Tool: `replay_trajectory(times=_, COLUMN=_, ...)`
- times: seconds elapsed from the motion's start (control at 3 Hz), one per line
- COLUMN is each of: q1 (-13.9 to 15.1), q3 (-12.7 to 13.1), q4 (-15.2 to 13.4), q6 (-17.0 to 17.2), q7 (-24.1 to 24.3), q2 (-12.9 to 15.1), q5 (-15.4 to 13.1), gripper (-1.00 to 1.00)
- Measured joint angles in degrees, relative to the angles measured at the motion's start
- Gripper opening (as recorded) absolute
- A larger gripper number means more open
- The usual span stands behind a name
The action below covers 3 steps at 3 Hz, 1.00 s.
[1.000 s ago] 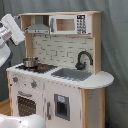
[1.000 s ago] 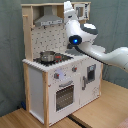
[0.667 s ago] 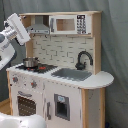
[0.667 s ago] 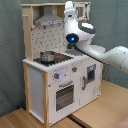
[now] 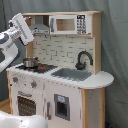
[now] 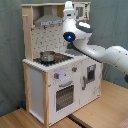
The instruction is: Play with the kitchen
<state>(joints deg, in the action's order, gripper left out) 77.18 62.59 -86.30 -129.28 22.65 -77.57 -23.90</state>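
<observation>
The kitchen [image 5: 65,97] is a white and light-wood toy unit, seen in both exterior views [image 6: 50,82]. A small metal pot [image 5: 30,62] sits on the stovetop [image 6: 47,56]. The black faucet [image 5: 84,59] stands behind the grey sink [image 5: 71,74]. The oven door [image 6: 65,95] is shut. My gripper [image 5: 24,28] is raised at the kitchen's left end, level with the hood [image 5: 41,29], well above the pot. In the second exterior view the gripper [image 6: 69,9] is up beside the hood [image 6: 47,20], in front of the microwave shelf.
A grey curtain hangs behind the kitchen. The unit stands on a wooden tabletop [image 6: 100,112]. My white arm [image 6: 102,52] reaches in across the counter from the second exterior view's right. A white rounded shape [image 5: 20,121] fills the first exterior view's bottom left corner.
The arm has shifted a little at about the same height, keeping the gripper at hood height. The pot and the kitchen have not moved.
</observation>
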Motion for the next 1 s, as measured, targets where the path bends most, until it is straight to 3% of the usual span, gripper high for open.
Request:
replay_trajectory(times=0.67, q1=6.37, q3=1.25, q4=7.35, q6=3.44, q7=0.11, q2=0.01, q5=5.72, gripper=-1.0)
replay_trajectory(times=1.0, q1=8.68, q3=1.48, q4=9.68, q6=6.06, q7=0.14, q2=0.52, q5=9.72, gripper=-1.0)
